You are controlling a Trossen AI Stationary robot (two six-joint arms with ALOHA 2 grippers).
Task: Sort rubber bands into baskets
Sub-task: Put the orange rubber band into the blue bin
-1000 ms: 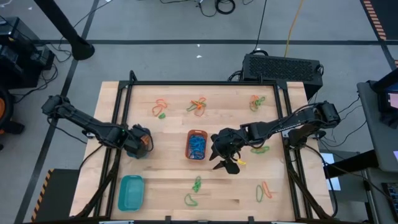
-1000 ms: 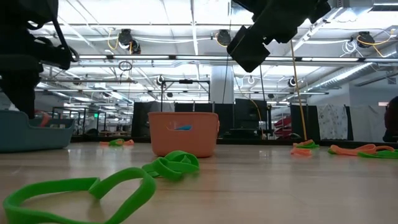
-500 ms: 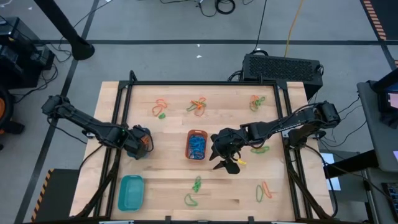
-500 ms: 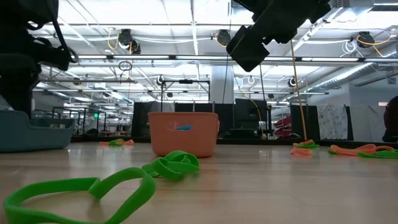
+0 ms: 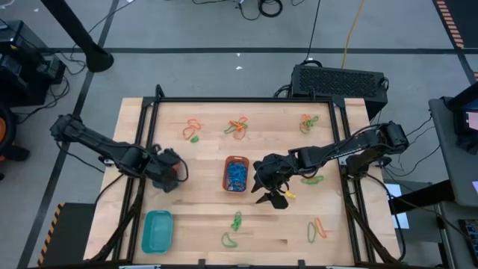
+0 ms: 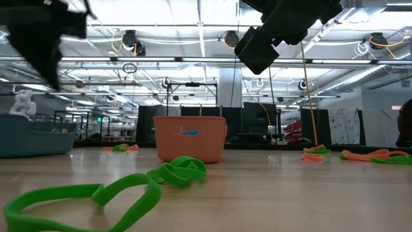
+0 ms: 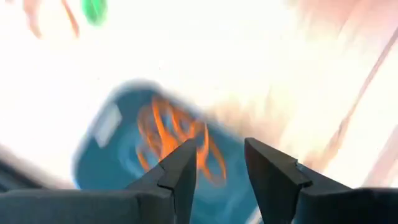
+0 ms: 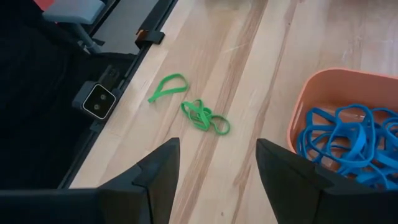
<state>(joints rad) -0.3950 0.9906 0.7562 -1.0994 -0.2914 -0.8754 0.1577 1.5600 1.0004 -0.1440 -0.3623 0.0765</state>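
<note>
My left gripper (image 7: 221,149) stands open above the small blue-teal basket (image 7: 118,162), where orange rubber bands (image 7: 168,134) lie; in the high view it is at the table's left (image 5: 170,173). My right gripper (image 8: 217,149) hangs open over bare wood, right of the orange basket (image 5: 236,173) and with nothing between its fingers. That basket holds blue bands (image 8: 348,134). A teal rectangular basket (image 5: 157,230) sits at the near left. Loose bands lie in clumps (image 5: 237,125) around the table.
Green bands (image 8: 199,115) lie near the front edge, large in the low view (image 6: 90,196). More clumps lie far left (image 5: 193,128), far right (image 5: 307,122), right (image 5: 312,178) and near right (image 5: 317,229). A black frame (image 5: 246,99) rims the table.
My left gripper has opened and risen out of the blue-teal basket, turning a little. The orange bands stay in the basket.
</note>
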